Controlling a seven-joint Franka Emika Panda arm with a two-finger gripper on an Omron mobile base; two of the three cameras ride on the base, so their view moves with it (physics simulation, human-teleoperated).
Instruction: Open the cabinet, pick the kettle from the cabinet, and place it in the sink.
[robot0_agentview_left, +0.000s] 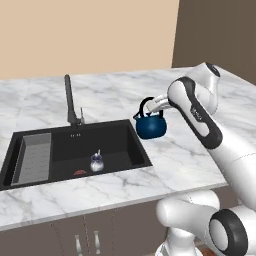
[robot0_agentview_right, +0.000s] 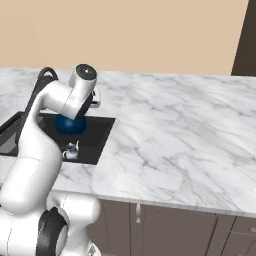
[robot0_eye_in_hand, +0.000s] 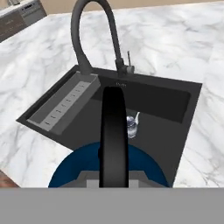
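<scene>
Marble counter, kettle (robot0_agentview_left: 150, 126) hanging beside sink (robot0_agentview_left: 120, 142), jaws clamped on its arched handle

Glossy blue kettle (robot0_agentview_left: 150, 127), matt black sink (robot0_agentview_left: 107, 142), marble counter (robot0_agentview_left: 190, 155).

The sink (robot0_agentview_left: 129, 131) sits in the counter (robot0_agentview_left: 190, 155); the faucet (robot0_agentview_left: 70, 102) stands behind it; the tray (robot0_agentview_left: 34, 157) lies in its left end; a jar (robot0_agentview_left: 96, 162) stands on its floor; the kettle (robot0_agentview_left: 150, 125) hangs over its right rim.

kitchen (rendered), marble counter (robot0_agentview_left: 190, 155), black sink (robot0_agentview_left: 115, 137), tall faucet (robot0_agentview_left: 70, 102)
</scene>
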